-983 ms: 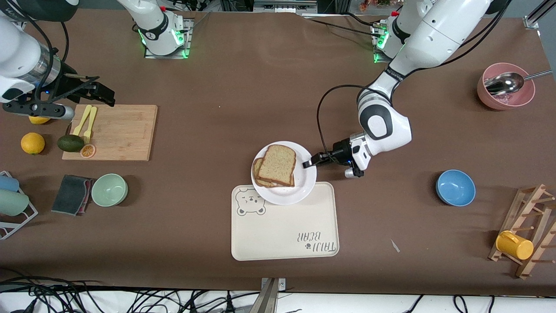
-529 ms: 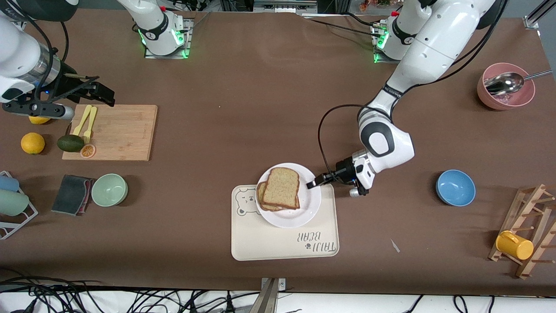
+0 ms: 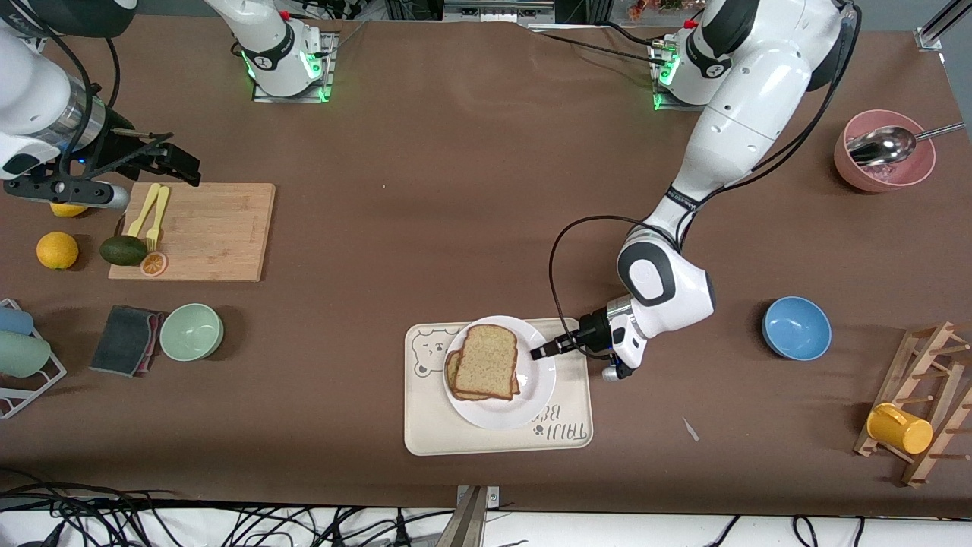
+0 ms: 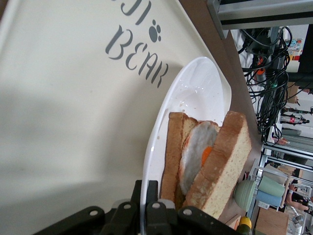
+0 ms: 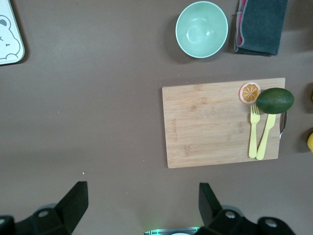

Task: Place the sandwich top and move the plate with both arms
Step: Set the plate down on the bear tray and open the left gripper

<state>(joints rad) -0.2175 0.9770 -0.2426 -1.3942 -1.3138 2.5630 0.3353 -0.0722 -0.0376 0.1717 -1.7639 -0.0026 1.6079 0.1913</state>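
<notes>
Since a second ago the plate [image 3: 531, 395] has come nearer the front camera, now fully on the bear tray [image 3: 425, 433]; the left end effector [image 3: 541, 353] grasps its rim; the sandwich top [image 3: 486, 362] lies on the egg slice [image 4: 198, 154]; the right end effector [image 5: 142, 205] waits released above the cutting board [image 3: 213, 228].

Sandwich top [image 3: 486, 362] caps egg slice — on white plate [image 3: 531, 395]; plate on tray.

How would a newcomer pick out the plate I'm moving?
Find the cream tray with the bear drawing, near the table's front edge. On it sits the round white plate, pinched at its rim by the left gripper. Unlike the bowls, it is flat and carries a sandwich.
</notes>
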